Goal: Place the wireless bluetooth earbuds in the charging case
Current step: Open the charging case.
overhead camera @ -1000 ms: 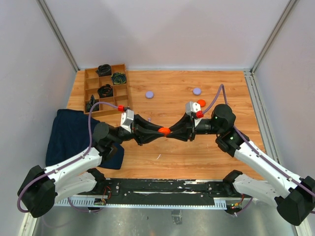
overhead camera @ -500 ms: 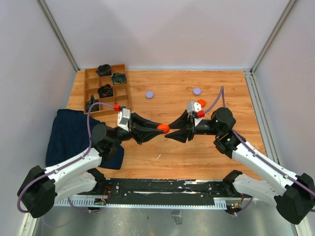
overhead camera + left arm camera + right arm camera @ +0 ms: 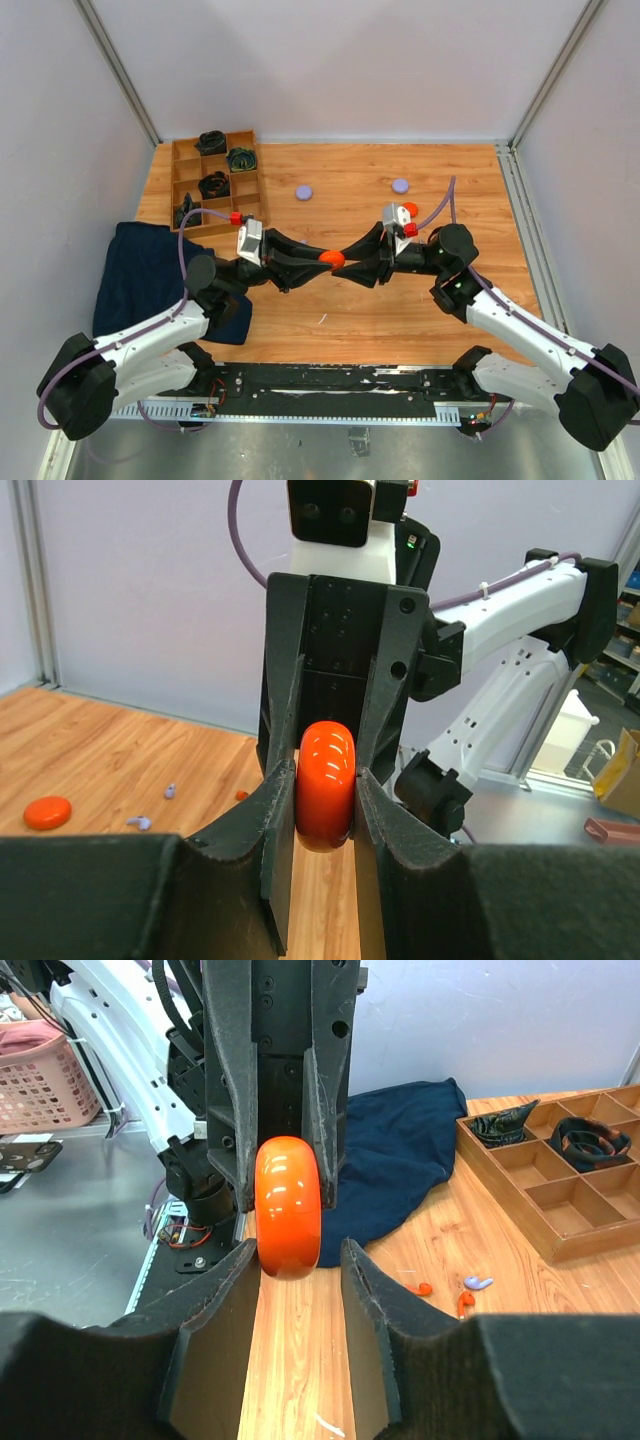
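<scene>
The orange-red charging case (image 3: 331, 259) hangs above the table's middle, closed, pinched edge-on by my left gripper (image 3: 320, 258). In the left wrist view the case (image 3: 326, 795) fills the gap of the left gripper (image 3: 326, 780), both pads against it. My right gripper (image 3: 350, 266) faces it from the right, its jaws open. In the right wrist view the case (image 3: 288, 1205) stands just beyond the right gripper (image 3: 298, 1260), with a gap on its right side. Wireless bluetooth earbuds lie on the wood: some orange-red (image 3: 420, 1288) (image 3: 463, 1303) and some lavender (image 3: 478, 1282).
A wooden divided tray (image 3: 213, 183) with black coiled bundles stands at the back left. A dark blue cloth (image 3: 140, 275) lies at the left edge. Lavender discs (image 3: 303, 193) (image 3: 400, 185) and an orange-red disc (image 3: 409, 209) lie towards the back.
A second ago both grippers were shut on the case. The right gripper has opened and let go. The left gripper keeps the case and has raised it slightly.
</scene>
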`<state>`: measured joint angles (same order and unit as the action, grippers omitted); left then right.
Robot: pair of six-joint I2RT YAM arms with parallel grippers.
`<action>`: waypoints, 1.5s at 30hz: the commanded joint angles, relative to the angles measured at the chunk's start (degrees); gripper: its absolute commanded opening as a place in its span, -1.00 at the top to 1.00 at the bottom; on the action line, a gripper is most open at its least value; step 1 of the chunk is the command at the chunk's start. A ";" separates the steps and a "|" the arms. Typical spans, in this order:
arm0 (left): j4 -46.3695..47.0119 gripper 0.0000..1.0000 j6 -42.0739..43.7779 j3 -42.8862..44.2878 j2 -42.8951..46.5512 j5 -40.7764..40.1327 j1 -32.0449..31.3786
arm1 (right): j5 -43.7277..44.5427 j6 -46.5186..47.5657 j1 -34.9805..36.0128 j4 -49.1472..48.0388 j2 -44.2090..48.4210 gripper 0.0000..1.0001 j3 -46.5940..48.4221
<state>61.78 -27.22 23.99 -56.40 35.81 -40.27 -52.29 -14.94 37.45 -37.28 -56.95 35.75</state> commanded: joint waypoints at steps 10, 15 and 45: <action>3.35 0.73 -0.90 0.53 -1.51 0.57 -0.42 | -0.44 -2.47 1.13 -6.51 -1.71 0.42 0.09; 0.51 0.58 0.34 1.21 -1.00 1.08 -0.42 | -0.88 -1.86 1.11 -5.82 -1.85 0.66 0.09; -16.45 -0.34 4.82 6.89 0.64 -1.68 -0.42 | 1.35 -5.47 1.10 -23.25 -0.71 0.99 -8.37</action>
<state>47.05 -23.75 28.60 -55.48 34.59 -40.32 -52.23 -18.65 37.58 -53.89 -58.17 28.69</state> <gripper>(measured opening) 0.674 0.265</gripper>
